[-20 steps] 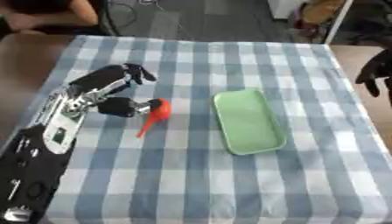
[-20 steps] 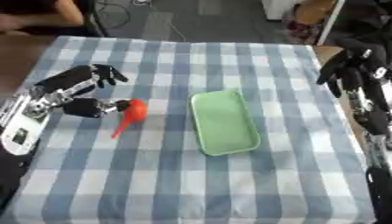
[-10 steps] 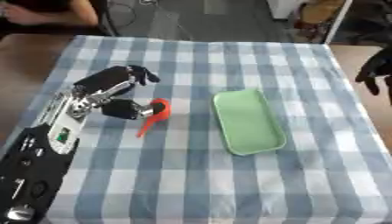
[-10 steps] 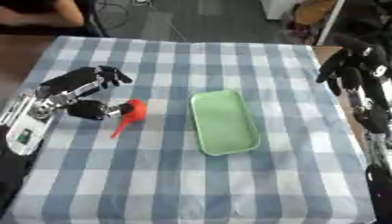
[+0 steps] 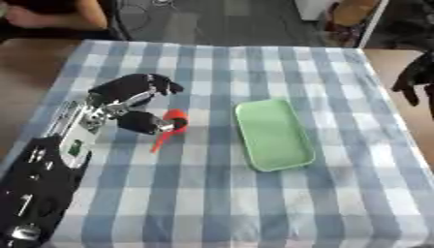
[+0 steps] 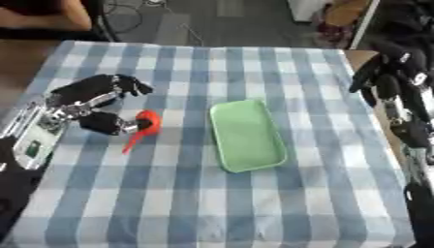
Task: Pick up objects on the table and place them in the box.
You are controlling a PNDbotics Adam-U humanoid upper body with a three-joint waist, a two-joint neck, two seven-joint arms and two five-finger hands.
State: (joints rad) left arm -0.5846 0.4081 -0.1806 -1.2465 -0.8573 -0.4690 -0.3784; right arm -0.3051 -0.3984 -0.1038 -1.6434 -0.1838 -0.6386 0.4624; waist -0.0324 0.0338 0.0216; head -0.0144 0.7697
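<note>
You have one red squeeze bulb on the table: a rounded red head at the top and a thin nozzle that runs down and to the left over the cloth. It lies left of centre. There is also one pale green tray (image 5: 273,133), shallow with rounded corners, set at a slight slant near the middle. The bulb is near the tray's left side but apart from it.

Your left hand (image 5: 135,104) is at the bulb. Its thumb (image 5: 149,123) is curled up against the left side of the red head and touches it, while the fingers (image 5: 146,85) arch above, bent, with a gap between them and the thumb. From these views you cannot tell if the fingers meet the bulb, so whether it is pinched stays unclear. The bulb's nozzle lies on the cloth.

Your right hand (image 6: 393,72) hangs at the table's far right edge, fingers pointing down and loosely spread, holding nothing, well apart from the tray.

A blue and white checked tablecloth (image 5: 220,203) covers most of the table.
</note>
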